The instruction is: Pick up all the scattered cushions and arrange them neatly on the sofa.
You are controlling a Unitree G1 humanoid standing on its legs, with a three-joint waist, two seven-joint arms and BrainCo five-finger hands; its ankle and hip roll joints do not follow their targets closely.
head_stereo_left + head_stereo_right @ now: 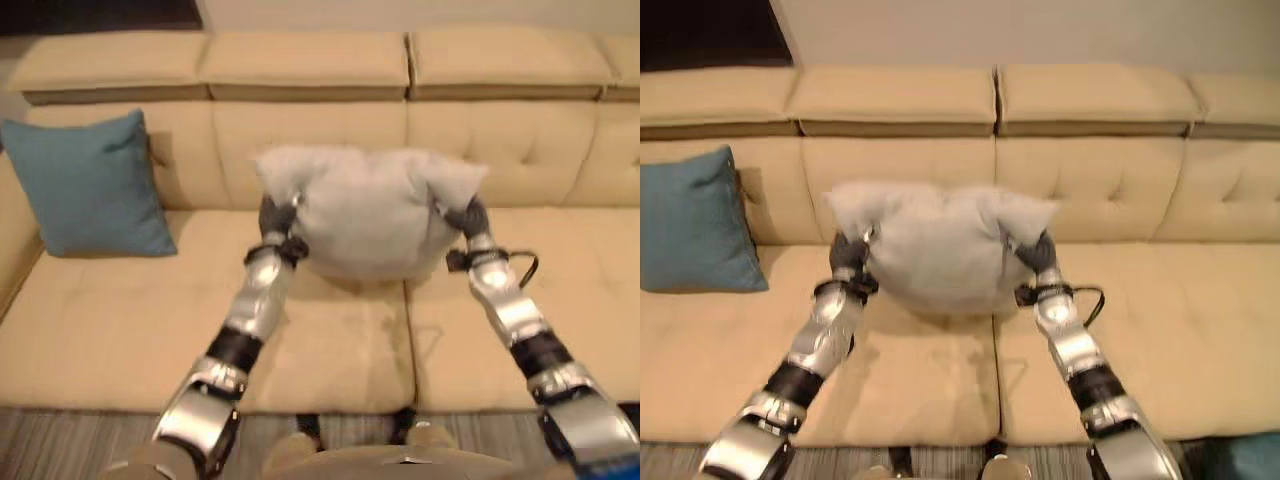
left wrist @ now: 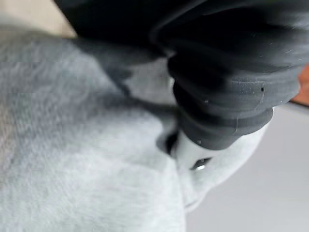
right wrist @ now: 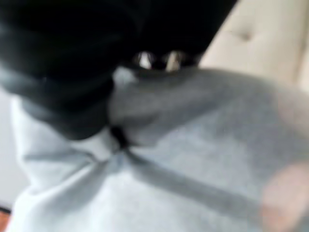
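A plump light grey fabric cushion is held up in front of a long beige tufted sofa, between the robot's two hands. In the head views, the cushion is seen level with the seam between the sofa's backrest and its seat, above the gap between two seat pads. The left hand is pressed into the cushion's left side and the right hand into its right side, each just below an upper corner. The fabric is bunched and pinched inward where each hand meets it, so the two upper corners stick out like ears.

A square teal fabric cushion is propped upright against the backrest at the sofa's left end, well apart from the grey one.

From the left wrist view, the dark ribbed cover of the left hand is seen sunk against grey cloth, with a fold of cushion wrapped round one pale finger; the fabric appears to be grasped. In the right wrist view, the right hand's dark cover lies against creased grey cloth with beige upholstery behind, and a few silver fingers are glimpsed curled over the cushion's edge, gripping it.
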